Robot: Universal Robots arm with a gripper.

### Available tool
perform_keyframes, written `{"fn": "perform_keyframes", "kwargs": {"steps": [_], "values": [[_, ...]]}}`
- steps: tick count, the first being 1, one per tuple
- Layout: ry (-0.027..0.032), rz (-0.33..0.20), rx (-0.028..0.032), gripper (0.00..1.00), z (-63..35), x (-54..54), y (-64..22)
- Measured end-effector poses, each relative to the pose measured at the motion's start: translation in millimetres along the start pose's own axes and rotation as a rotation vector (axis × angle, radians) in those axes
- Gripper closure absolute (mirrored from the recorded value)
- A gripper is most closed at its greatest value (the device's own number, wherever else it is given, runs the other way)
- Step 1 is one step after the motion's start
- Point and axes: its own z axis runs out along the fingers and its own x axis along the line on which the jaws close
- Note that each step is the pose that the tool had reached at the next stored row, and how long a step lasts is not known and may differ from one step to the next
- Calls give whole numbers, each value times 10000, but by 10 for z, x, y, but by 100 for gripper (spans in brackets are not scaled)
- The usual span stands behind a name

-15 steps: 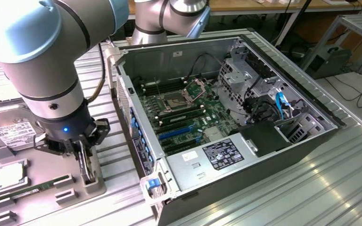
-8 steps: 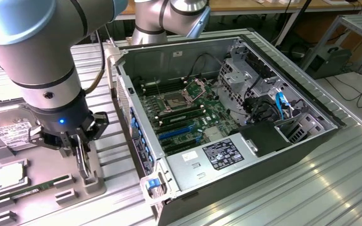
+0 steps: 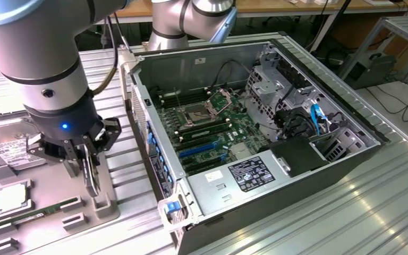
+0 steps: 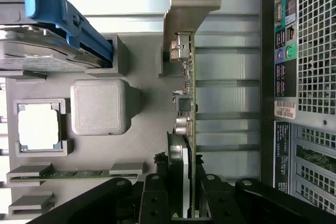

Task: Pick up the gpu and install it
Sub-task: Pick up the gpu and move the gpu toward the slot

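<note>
The gripper [image 3: 87, 169] hung over the tray [image 3: 51, 183] at the exterior view's left, beside the open case [image 3: 317, 191]. Its fingers [image 4: 156, 196], partly closed, pinched the gpu [image 4: 189, 98] by its flat faces. The card stood on edge, probably so they could straddle it.

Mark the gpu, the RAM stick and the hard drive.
gpu [image 4: 184, 103], wrist view, connector block halfway along the card.
RAM stick [image 3: 37, 213], exterior view, middle of its green strip.
hard drive [image 3: 11, 150], exterior view, white label on its top face.
</note>
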Motion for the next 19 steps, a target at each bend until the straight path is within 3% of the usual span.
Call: {"fn": "perform_keyframes", "kwargs": {"steps": [19], "values": [[0, 0, -5, 72, -485, -11, 16]]}}
